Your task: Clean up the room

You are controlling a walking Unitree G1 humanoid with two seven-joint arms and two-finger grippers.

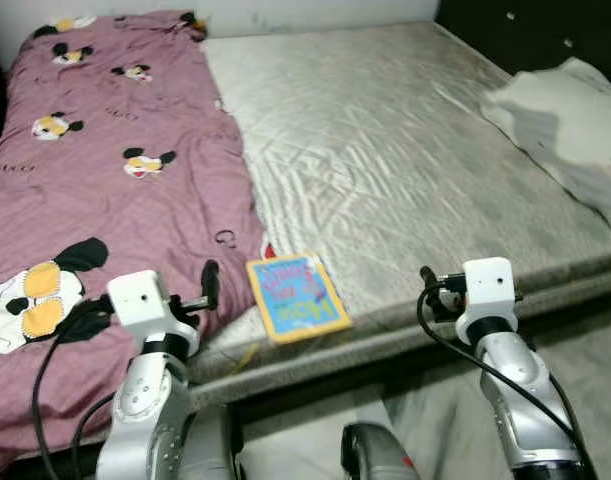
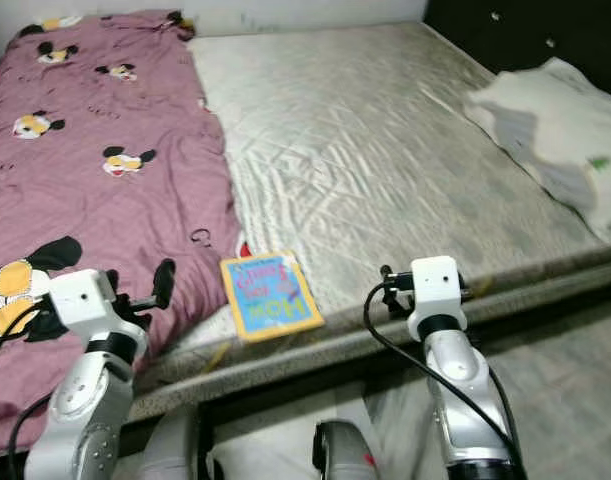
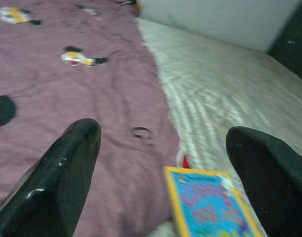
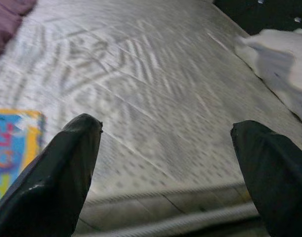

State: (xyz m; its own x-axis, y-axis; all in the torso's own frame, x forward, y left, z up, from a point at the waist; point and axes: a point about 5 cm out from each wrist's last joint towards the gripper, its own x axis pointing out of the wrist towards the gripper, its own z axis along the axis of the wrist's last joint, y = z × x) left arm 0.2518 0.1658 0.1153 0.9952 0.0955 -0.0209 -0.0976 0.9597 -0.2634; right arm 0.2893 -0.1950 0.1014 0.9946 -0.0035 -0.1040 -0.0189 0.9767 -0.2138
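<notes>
A thin book [image 1: 297, 297] with a blue cover and yellow border lies flat near the front edge of the bed, almost wholly on the grey mattress [image 1: 385, 150] and right beside the purple cartoon-mouse blanket [image 1: 105, 170]. My left gripper [image 1: 209, 283] hovers over the blanket's edge just left of the book. In the left wrist view its fingers [image 3: 66, 177] stand wide apart and hold nothing, with the book [image 3: 210, 202] low between them. My right gripper [image 1: 430, 285] is at the mattress's front edge to the right of the book, open and holding nothing, its fingers [image 4: 62, 173] spread.
A white pillow [image 1: 570, 125] lies at the bed's right side against a dark headboard [image 1: 525, 30]. The blanket covers the left third of the bed. Grey floor [image 1: 585, 350] shows below the bed's front edge.
</notes>
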